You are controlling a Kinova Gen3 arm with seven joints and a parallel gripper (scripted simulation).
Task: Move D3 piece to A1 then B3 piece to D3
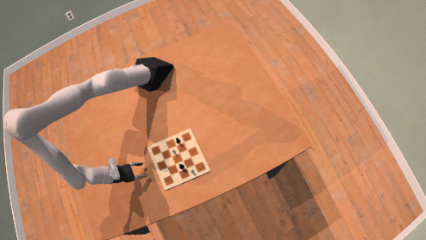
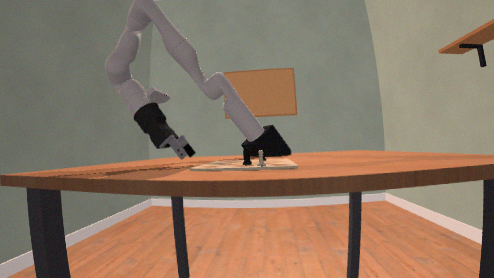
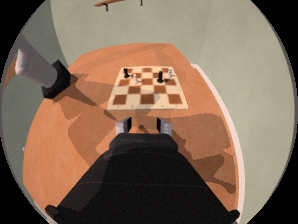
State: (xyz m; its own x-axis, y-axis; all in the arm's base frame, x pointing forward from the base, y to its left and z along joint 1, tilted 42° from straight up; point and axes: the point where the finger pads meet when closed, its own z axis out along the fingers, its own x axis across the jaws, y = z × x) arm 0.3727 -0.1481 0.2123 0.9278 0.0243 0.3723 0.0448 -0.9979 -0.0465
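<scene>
A small chessboard [image 1: 168,180] [image 2: 280,165] [image 3: 149,99] lies on the wooden table [image 1: 241,108] [image 2: 350,170]. Two dark pieces [image 1: 178,140] [image 1: 182,166] and two light pieces [image 1: 174,152] [image 1: 192,172] stand upright on it. In the side view a dark piece [image 2: 246,159] and a light piece [image 2: 261,158] show. In the wrist view the pieces [image 3: 160,76] [image 3: 137,76] are small at the board's far half. My gripper [image 1: 140,169] [image 2: 182,148] [image 3: 144,122] is open and empty. It hangs a little above the table, just off the board's near-left edge, pointing at the board. The square labels are too small to read.
The arm's black base [image 1: 155,73] [image 2: 270,142] stands on the table behind the board. The table's front edge lies close beyond the board. A wall shelf [image 2: 470,40] hangs high on the right wall.
</scene>
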